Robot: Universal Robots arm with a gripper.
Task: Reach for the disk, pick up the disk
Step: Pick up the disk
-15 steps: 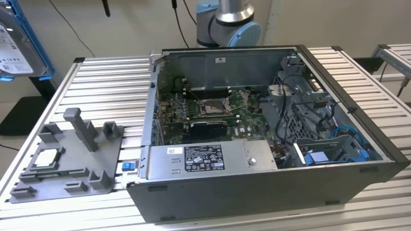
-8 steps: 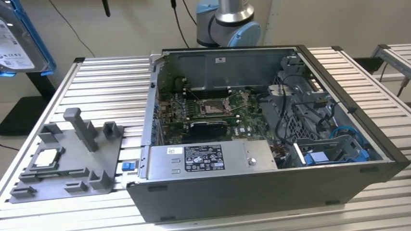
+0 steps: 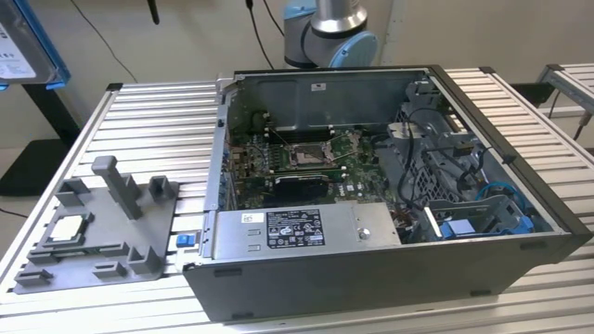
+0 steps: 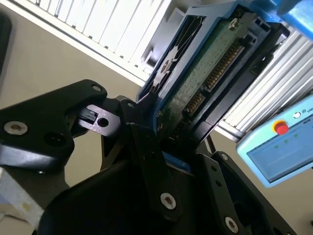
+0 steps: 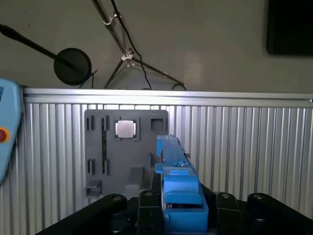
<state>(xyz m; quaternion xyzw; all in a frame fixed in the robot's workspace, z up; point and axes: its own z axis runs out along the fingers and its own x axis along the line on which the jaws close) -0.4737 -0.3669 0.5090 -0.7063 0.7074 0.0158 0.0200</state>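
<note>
The disk point(image 3: 21, 49) hangs high at the exterior view's far left, above and beyond the table's edge, its silver face with white label framed in blue. In the second wrist view my gripper point(image 4: 168, 142) is shut on the disk point(image 4: 210, 63), the black fingers point(image 4: 144, 142) clamping its lower end, with the green circuit side and blue bracket showing. In the first wrist view the disk point(image 5: 178, 181) stands edge-on, rising out of the gripper point(image 5: 181, 208).
An open computer case point(image 3: 519, 209) takes up the middle and right of the slatted table point(image 3: 158, 118). A grey fixture plate point(image 3: 93, 236) with a small square chip point(image 3: 67, 228) lies at the left. A teach pendant point(image 4: 279, 147) sits at the table's edge.
</note>
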